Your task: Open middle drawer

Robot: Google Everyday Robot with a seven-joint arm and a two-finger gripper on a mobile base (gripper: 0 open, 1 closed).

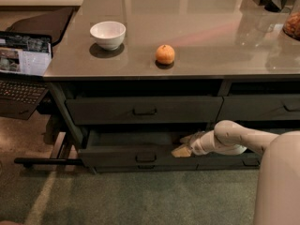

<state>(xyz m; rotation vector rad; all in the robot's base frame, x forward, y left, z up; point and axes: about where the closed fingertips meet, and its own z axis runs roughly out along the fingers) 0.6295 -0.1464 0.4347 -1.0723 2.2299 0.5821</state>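
Observation:
The middle drawer [112, 156] is the second dark grey-green front under the desk's left half, with a small loop handle [146, 158] at its centre. It stands pulled out, and its dark inside shows behind the front. My gripper [183, 145] is at the drawer's right end, over the top edge of the front, well right of the handle. Its fingers [180, 151] stand apart with nothing held between them. The top drawer [140, 110] is shut, and only a sliver of the bottom drawer [146, 167] shows.
A white bowl [108, 34] and an orange [165, 54] sit on the grey desk top [197, 27]. An open laptop [21, 71] is at the left. More drawers [262, 107] lie to the right. My white arm [262, 146] crosses in front of them. Green carpet lies below.

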